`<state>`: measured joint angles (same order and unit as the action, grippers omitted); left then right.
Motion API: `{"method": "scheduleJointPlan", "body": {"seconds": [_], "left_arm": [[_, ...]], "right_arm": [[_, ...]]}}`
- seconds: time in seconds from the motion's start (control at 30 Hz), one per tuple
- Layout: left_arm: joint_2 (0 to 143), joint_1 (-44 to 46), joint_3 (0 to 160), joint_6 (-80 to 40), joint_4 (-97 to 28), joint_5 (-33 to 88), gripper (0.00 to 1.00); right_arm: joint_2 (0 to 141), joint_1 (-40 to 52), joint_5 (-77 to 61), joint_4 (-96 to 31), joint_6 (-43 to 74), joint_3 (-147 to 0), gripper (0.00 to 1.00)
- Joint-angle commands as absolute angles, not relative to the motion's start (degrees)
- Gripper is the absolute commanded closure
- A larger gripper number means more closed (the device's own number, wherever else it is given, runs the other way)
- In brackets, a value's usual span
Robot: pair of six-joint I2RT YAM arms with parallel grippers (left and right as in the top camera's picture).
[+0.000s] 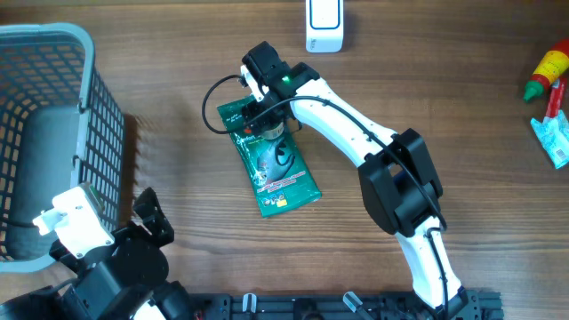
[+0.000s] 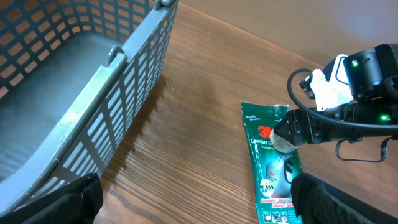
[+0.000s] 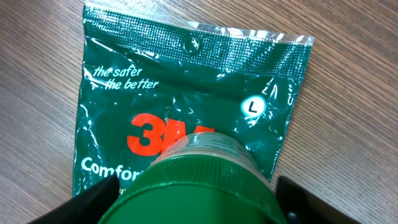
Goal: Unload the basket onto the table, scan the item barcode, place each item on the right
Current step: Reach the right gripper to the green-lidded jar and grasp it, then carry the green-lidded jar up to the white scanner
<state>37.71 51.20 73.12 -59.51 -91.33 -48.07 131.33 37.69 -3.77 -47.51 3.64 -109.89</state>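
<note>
A jar with a green ribbed lid [image 3: 205, 186] sits between the fingers of my right gripper [image 3: 199, 202], and both fingers are closing on the lid's sides. The jar lies over a dark green "3M" packet [image 3: 186, 93] that is flat on the wooden table. From above, the right gripper [image 1: 267, 120] is at the packet's [image 1: 280, 173] upper end. The left wrist view shows the jar's pale round end [image 2: 286, 132] over the packet [image 2: 273, 168]. My left gripper [image 2: 199, 208] is open and holds nothing, high over the table beside the basket.
A grey mesh basket [image 1: 89, 98] fills the left side, and its wall [image 2: 124, 93] is close to my left gripper. A white box-shaped device [image 1: 323, 25] stands at the back edge. A red and yellow bottle [image 1: 547, 69] and a pale packet [image 1: 556, 138] lie at the far right.
</note>
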Motion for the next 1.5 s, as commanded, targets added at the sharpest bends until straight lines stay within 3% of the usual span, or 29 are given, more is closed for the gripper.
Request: {"method": "scheduleJointPlan", "body": {"seconds": [0.0, 0.23, 0.5, 0.6, 0.83, 0.87, 1.07, 1.23, 1.47], "left_arm": [[37.9, 51.0, 73.1, -60.5, -91.4, -48.4, 0.00], [37.9, 51.0, 73.1, -60.5, -91.4, -48.4, 0.00], [37.9, 51.0, 73.1, -60.5, -91.4, -48.4, 0.00], [37.9, 51.0, 73.1, -60.5, -91.4, -48.4, 0.00], [37.9, 51.0, 73.1, -60.5, -91.4, -48.4, 0.00], [37.9, 51.0, 73.1, -60.5, -91.4, -48.4, 0.00], [37.9, 51.0, 73.1, -60.5, -91.4, -48.4, 0.00], [37.9, 51.0, 73.1, -60.5, -91.4, -48.4, 0.00], [37.9, 51.0, 73.1, -60.5, -91.4, -48.4, 0.00]], "right_arm": [[132.7, 37.8, -4.1, -47.7, 5.5, -109.8, 0.33], [130.7, 35.6, -4.2, -59.0, 8.5, -117.5, 0.36], [124.4, 25.1, -10.3, -73.1, 25.1, -123.7, 0.39], [124.0, 21.1, -17.1, -78.5, 25.7, -123.7, 0.45], [123.5, 15.6, -22.9, -92.4, 21.6, -123.7, 0.48], [123.1, 15.2, -24.4, -92.2, 19.3, -123.6, 0.52], [118.8, 14.6, -25.8, -92.2, 18.2, -123.6, 0.50], [116.0, 14.7, -16.0, -90.9, 21.1, -123.6, 0.51], [115.9, 14.7, -4.7, -68.9, 21.1, -123.2, 0.53]]}}
